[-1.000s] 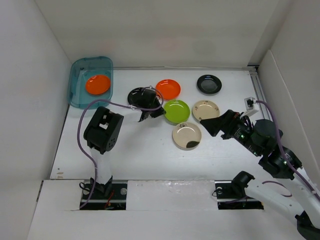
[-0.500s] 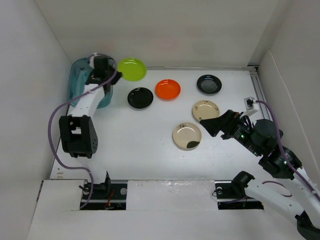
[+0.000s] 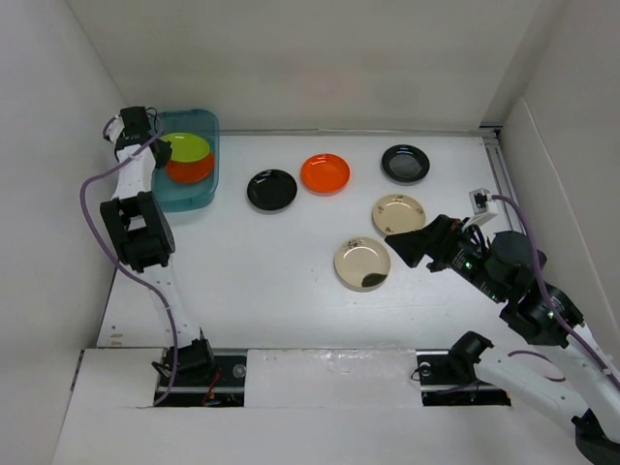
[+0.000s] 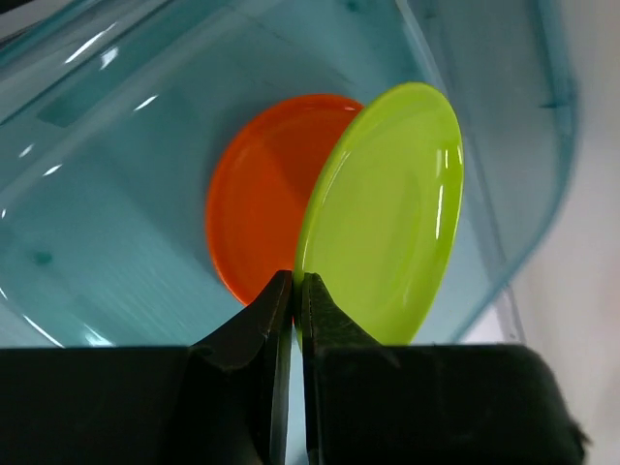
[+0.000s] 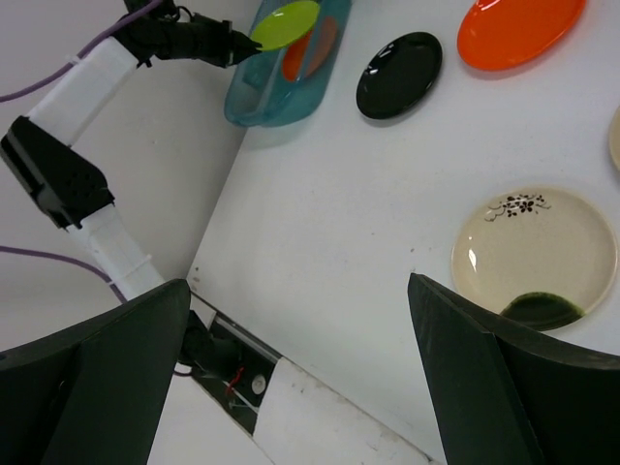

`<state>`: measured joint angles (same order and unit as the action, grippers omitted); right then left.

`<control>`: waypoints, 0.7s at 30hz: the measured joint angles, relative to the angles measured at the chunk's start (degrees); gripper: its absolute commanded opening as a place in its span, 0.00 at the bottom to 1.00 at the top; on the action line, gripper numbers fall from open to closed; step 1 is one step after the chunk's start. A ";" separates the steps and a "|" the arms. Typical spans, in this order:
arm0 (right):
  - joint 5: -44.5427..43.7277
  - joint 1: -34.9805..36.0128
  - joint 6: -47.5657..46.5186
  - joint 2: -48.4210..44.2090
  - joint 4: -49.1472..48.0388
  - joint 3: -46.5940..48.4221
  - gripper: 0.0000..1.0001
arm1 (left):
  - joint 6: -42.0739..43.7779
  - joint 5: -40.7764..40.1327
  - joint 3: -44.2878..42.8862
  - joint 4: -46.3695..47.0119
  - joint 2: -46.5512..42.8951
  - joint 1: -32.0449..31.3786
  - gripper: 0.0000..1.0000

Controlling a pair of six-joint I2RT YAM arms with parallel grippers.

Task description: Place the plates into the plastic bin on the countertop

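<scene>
Over the bin on the countertop, left fingers pinch the lime plate's rim; right fingers spread.

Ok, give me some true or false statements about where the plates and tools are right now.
The left tool pinches the green plate by its rim. True.
The bin is empty. False: an orange plate lies in it.
Both black plates sit on the countertop, outside the bin. True.
The right tool holds a cream plate. False: it is open and holds nothing.
</scene>
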<state>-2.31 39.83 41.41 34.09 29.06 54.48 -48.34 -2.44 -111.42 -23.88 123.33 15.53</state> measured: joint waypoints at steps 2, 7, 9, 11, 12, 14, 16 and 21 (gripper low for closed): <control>0.04 0.00 -0.22 0.00 0.00 0.00 1.00 | 0.26 -0.20 -1.66 -1.22 2.82 0.35 0.00; 0.24 0.00 -0.52 0.00 0.00 0.00 1.00 | 1.16 -0.87 -2.84 -4.20 6.56 0.35 0.00; 0.31 0.00 -0.63 0.00 0.00 0.00 1.00 | 1.64 -0.87 -5.16 -4.98 7.91 0.33 0.06; 0.39 0.00 -0.66 0.00 0.00 0.00 1.00 | 2.16 -0.81 -7.61 -5.27 8.83 0.35 0.25; 0.42 0.00 -0.68 0.00 0.00 0.00 1.00 | 2.38 -0.83 -8.31 -5.11 8.92 0.35 0.58; 0.44 0.00 -0.68 0.00 0.00 0.00 1.00 | 2.60 -0.68 -8.44 -4.74 8.46 0.35 0.84; 0.46 0.00 -0.66 0.00 0.00 0.00 1.00 | 2.64 -0.63 -6.80 -3.39 7.26 0.35 1.00; 0.85 0.00 -0.66 0.20 -0.09 0.00 1.00 | 3.89 0.00 -0.48 -1.86 0.61 0.20 1.00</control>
<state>-1.45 39.83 40.75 34.28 28.97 54.48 -44.45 -2.44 -111.90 -25.74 123.94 15.73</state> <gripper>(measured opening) 0.999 0.993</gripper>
